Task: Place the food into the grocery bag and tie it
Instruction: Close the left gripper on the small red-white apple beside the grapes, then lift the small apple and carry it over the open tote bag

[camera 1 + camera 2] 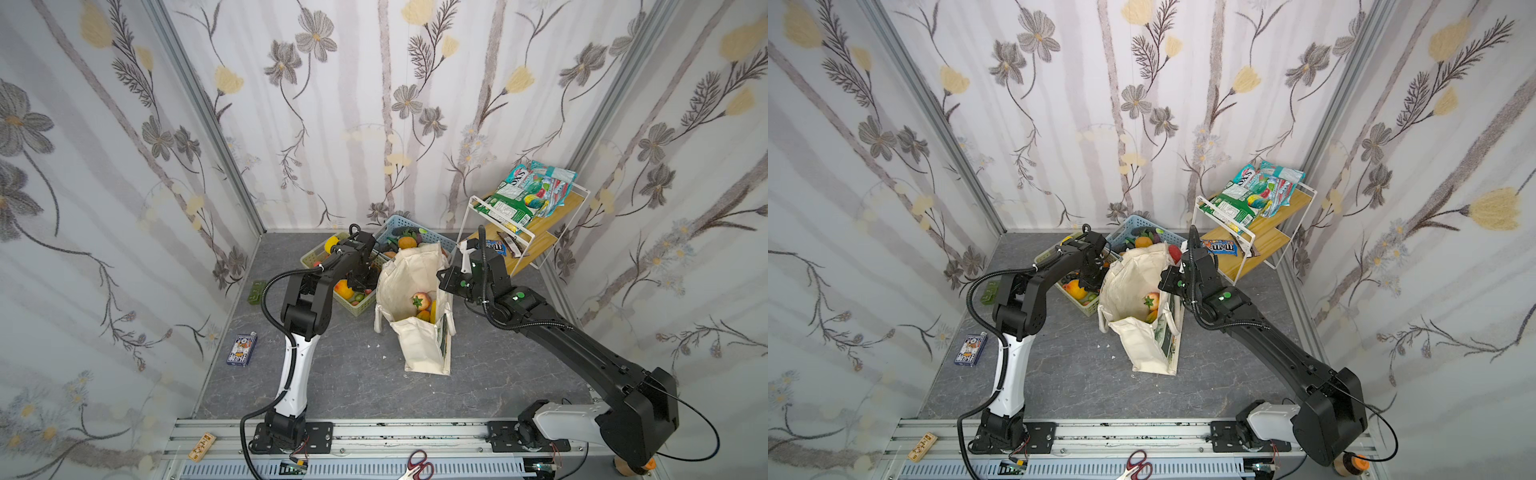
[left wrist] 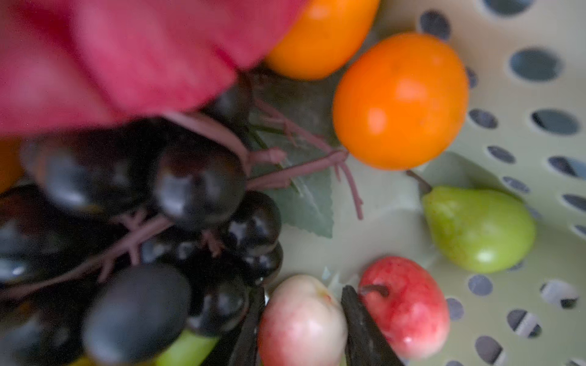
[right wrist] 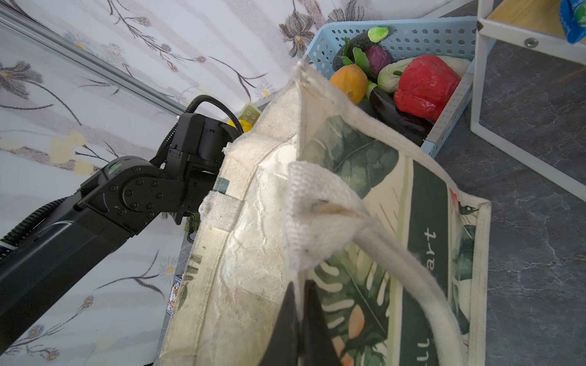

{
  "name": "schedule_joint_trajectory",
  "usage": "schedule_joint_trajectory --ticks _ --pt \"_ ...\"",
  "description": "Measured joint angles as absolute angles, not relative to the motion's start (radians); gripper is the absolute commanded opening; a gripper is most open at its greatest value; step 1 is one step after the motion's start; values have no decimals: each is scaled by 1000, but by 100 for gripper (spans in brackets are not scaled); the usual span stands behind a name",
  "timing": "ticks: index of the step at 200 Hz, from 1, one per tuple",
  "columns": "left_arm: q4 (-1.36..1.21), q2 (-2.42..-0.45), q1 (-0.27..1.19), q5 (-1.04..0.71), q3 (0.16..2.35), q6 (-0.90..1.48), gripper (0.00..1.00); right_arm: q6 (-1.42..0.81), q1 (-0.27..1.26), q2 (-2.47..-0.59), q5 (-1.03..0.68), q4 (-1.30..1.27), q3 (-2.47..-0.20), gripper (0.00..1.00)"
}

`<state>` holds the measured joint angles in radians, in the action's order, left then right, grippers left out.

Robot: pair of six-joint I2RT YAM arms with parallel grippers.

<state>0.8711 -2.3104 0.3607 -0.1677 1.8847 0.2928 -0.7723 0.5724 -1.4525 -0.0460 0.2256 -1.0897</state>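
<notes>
The grocery bag point(image 1: 419, 332) point(image 1: 1148, 345) stands open mid-table with a red apple point(image 1: 420, 300) and yellow and orange food inside. My right gripper point(image 3: 300, 285) point(image 1: 442, 276) is shut on the bag's canvas rim just below a white rope handle point(image 3: 396, 253), holding that side up. My left gripper point(image 2: 304, 291) point(image 1: 361, 280) is down in the green basket point(image 2: 507, 95), its two fingers pressed against both sides of a pale pink peach point(image 2: 301, 326). Beside it lie a small red apple point(image 2: 409, 307), a green pear point(image 2: 478, 228), an orange fruit point(image 2: 401, 101) and dark grapes point(image 2: 196, 183).
A blue basket point(image 3: 412, 35) of vegetables stands behind the bag. A white wire shelf point(image 1: 536, 232) with snack packets is at the back right. A card deck point(image 1: 242, 350) lies on the table at the left, and scissors point(image 1: 417, 463) lie on the front rail.
</notes>
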Motion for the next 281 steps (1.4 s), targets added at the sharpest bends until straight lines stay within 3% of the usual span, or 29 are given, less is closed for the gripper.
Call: schedule_joint_trajectory --ticks 281 --pt "893 -2037 355 -180 1976 329 41 -767 570 -1405 -45 212 -1034 2"
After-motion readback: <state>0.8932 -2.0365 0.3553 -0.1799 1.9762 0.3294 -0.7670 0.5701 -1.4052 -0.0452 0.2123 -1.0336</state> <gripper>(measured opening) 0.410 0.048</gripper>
